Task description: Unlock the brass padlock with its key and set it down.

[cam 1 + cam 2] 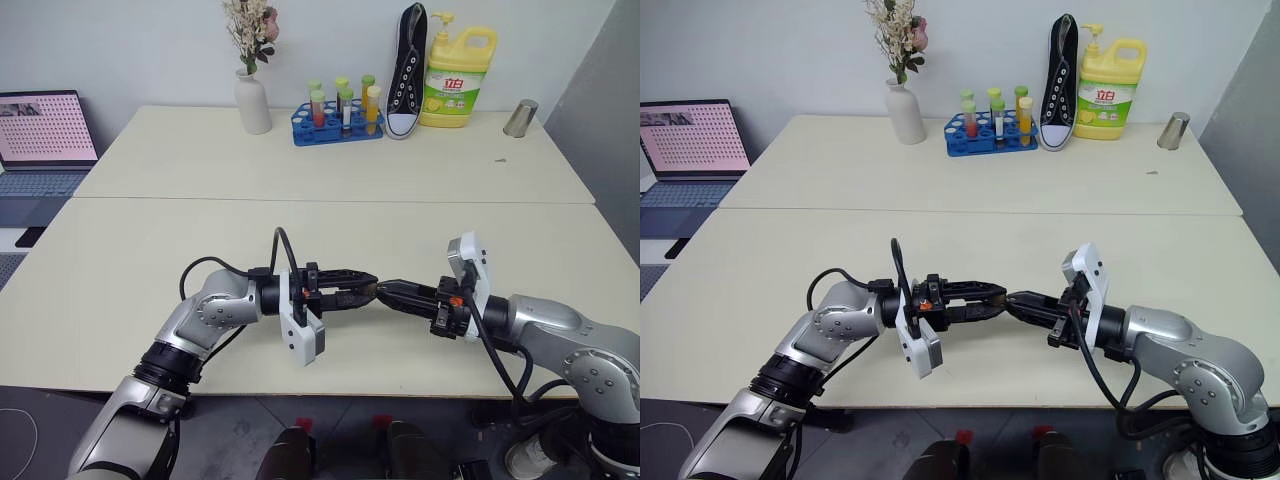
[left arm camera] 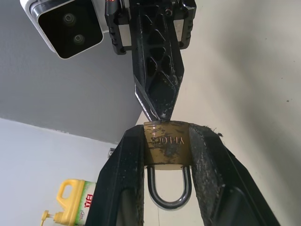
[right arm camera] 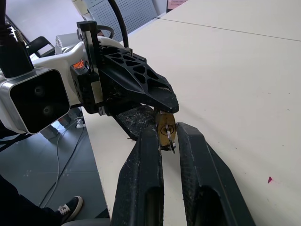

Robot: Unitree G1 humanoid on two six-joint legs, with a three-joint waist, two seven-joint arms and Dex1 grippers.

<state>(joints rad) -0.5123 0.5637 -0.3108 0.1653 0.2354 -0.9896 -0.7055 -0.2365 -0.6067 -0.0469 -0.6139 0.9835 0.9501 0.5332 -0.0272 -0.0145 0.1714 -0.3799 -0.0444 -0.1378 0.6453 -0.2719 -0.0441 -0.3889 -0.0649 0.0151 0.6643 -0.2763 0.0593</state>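
Both grippers meet tip to tip above the near table [image 1: 120, 300], just inside its front edge.

Left gripper [image 2: 167, 155]: fingers part-closed, clamped on the brass padlock [image 2: 167, 143] by its two side faces. Silvery shackle [image 2: 168, 190] sits back between the fingers, looks closed. Padlock held off the table, in the air.

Right gripper [image 3: 168, 136]: fingers nearly together, loose on either side of a small silver key [image 3: 170, 141] right at the padlock's bottom face. Can't tell if the key is seated in the keyhole.

Room around the padlock: bare tabletop beneath it and out to both sides. Front table edge close behind the arms, drop to floor there.

Beyond the padlock: seam between the near table and the far table [image 1: 180, 150], open surface up to it.

Farther, along the far table's back edge: white vase [image 1: 253, 100] with dried flowers, blue tube rack [image 1: 338, 122], black sneaker [image 1: 406, 75] stood on end, yellow detergent bottle [image 1: 459, 78], metal cup [image 1: 520, 117] to the right. All well apart from the padlock, nothing in the way.

Off the tables, far left of the padlock: open laptop [image 1: 42, 135].
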